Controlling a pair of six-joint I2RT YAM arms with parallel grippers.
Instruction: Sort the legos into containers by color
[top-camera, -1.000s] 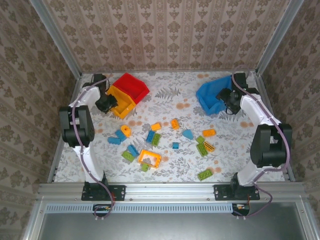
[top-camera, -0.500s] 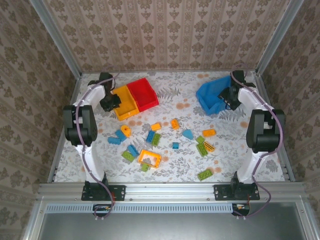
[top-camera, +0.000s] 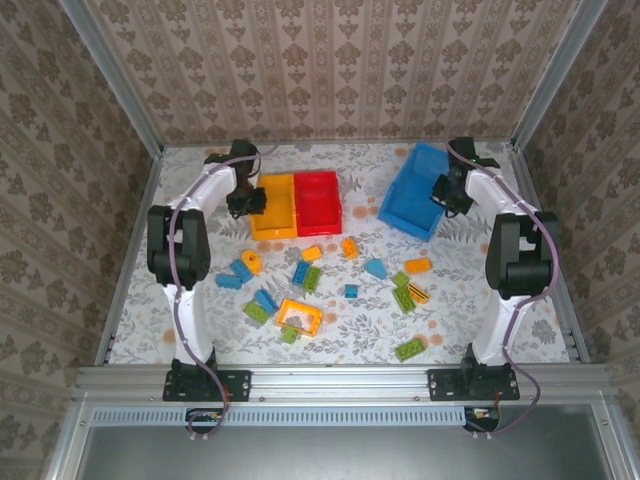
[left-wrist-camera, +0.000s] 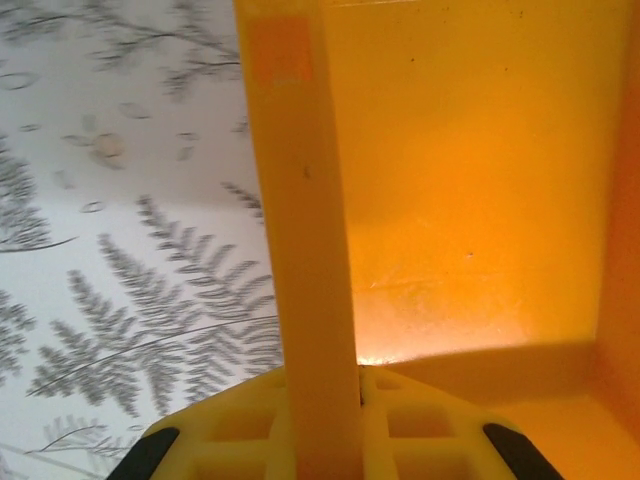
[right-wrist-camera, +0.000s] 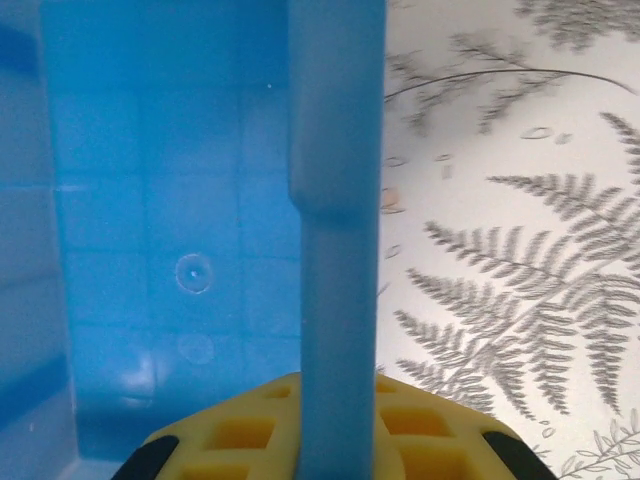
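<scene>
The table (top-camera: 365, 325) is covered by a white cloth (left-wrist-camera: 120, 250) printed with grey fern leaves and small orange flowers. Beige patterned wallpaper (top-camera: 330, 70) lines the far side and both flanks of the booth. Metal posts (top-camera: 110, 70) slant up at the corners, and a metal rail (top-camera: 340, 380) runs along the near edge where the arms are bolted.

At the far left, the yellow bin (top-camera: 273, 205) and the red bin (top-camera: 318, 205) sit touching side by side, the red one on the right. The left gripper (top-camera: 252, 200) is at the yellow bin's left wall. From the left wrist, that wall (left-wrist-camera: 305, 250) runs straight into the gap between the fingers, so the gripper is closed narrowly on it.

At the far right, the blue bin (top-camera: 412, 195) lies slightly turned. The right gripper (top-camera: 447, 192) is at its right wall. From the right wrist, the blue wall (right-wrist-camera: 340, 250) is pinched the same way, with the fern cloth beside it.

The legos (top-camera: 312, 278) lie scattered over the middle of the table, nearer than all three bins. They are blue, green and orange. An orange frame (top-camera: 300, 317) sits left of centre, and a green brick (top-camera: 409, 349) lies nearest the rail.
</scene>
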